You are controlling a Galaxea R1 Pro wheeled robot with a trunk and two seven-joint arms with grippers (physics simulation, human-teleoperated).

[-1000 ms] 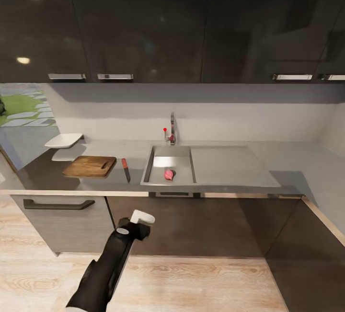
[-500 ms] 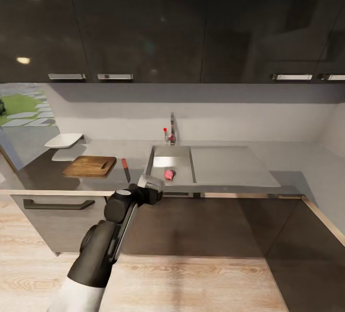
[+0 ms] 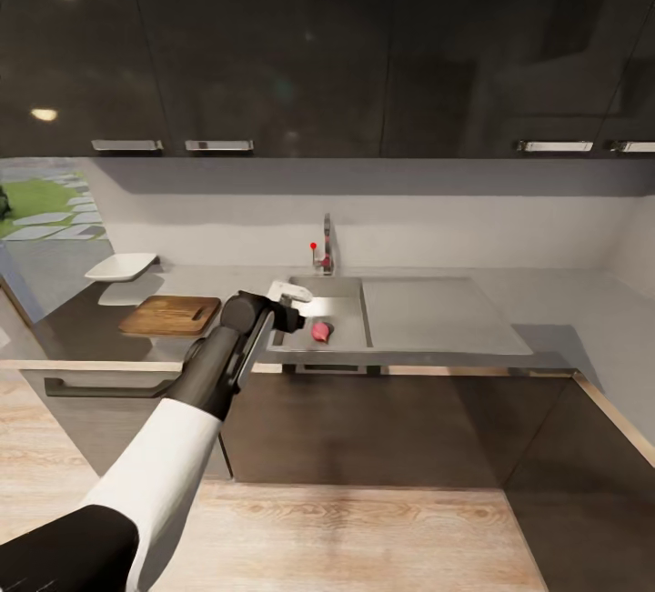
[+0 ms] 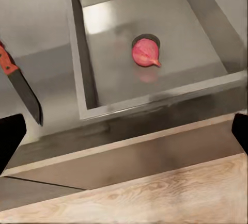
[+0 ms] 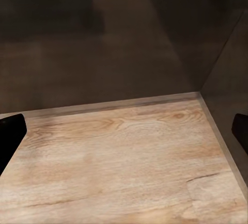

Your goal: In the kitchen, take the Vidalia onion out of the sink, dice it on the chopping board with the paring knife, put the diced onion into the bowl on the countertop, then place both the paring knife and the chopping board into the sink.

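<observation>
A: What is hidden or cut off in the head view?

B: The left arm runs from the lower left of the frame up to the middle, and its wrist covers the counter between the chopping board and the sink. The left gripper sits over the basin's left rim; in that view its pincer is too small to judge.

A: Does the left wrist view settle it?

B: Yes. Its 2 dark fingertips stand at the far left and far right edges of the frame, so the pincer is spread wide and holds nothing. The paring knife lies at the left edge, on the countertop beside the basin, its red handle cut off by the frame.

A: What do the containers hold?

B: The sink basin holds 1 item: the Vidalia onion, just above centre in the left wrist view, resting beside the dark drain hole. In the head view the onion lies near the basin's front wall. The bowl, left of centre in the head view, behind the board, is seen side-on, so its inside is hard to make out.

A: And the right gripper?

B: In the right wrist view its fingertips stand wide at the 2 side edges, holding nothing, over wooden floor and dark cabinet fronts.
</observation>
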